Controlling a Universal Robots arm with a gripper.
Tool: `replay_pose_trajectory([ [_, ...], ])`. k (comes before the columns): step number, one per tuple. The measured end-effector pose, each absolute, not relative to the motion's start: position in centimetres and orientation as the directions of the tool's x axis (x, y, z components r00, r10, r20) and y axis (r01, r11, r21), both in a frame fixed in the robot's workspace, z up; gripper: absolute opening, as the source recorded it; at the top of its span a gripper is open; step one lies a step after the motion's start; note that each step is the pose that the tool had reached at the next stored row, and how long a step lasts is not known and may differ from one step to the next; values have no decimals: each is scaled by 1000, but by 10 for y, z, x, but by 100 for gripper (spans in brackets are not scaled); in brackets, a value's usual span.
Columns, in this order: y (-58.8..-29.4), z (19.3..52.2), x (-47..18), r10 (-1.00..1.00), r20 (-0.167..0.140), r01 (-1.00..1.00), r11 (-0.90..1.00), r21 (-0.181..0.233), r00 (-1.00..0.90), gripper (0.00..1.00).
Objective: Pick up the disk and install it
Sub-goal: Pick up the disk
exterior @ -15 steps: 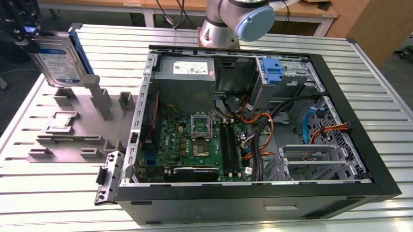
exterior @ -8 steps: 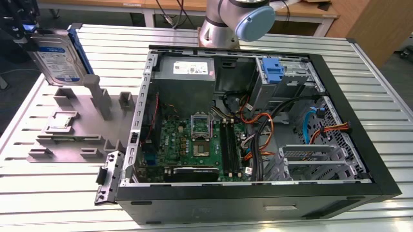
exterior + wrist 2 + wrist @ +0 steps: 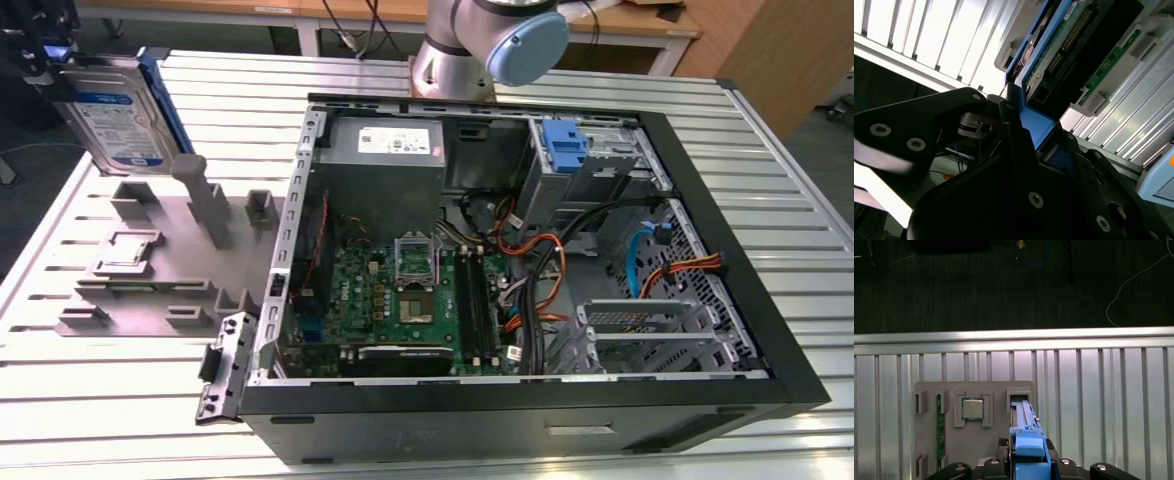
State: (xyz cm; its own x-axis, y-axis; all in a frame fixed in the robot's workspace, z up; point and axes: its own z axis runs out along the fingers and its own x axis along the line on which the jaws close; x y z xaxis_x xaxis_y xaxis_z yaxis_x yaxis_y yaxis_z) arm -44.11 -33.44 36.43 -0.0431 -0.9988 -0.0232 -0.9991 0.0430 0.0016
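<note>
The disk [image 3: 118,112], a silver-grey drive with a white-and-blue label in a blue carrier, hangs upright in the air at the exterior view's far left, above the grey fixture plate [image 3: 154,265]. My gripper [image 3: 56,62] is shut on its upper end. In the first wrist view the disk [image 3: 1026,437] runs edge-on from my gripper [image 3: 1029,462] toward a bare slot [image 3: 1019,397] of the fixture below. The second wrist view shows the black fingers [image 3: 1014,125] clamped on the blue carrier [image 3: 1036,125], with the disk's circuit-board side [image 3: 1064,45] beyond them.
The open computer case [image 3: 747,330] lies on the slatted metal table [image 3: 120,400], motherboard and cables exposed. A blue bracket [image 3: 566,148] sits on the drive cage at its far end. The arm's base [image 3: 470,50] stands behind the case. The fixture holds a processor [image 3: 973,408] and a memory stick [image 3: 939,432].
</note>
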Motion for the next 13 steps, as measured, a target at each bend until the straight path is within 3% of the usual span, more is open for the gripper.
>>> replay_pose_trajectory([
  [13,-334,374,-441,-999,-23,-999,43,2,-43,37],
])
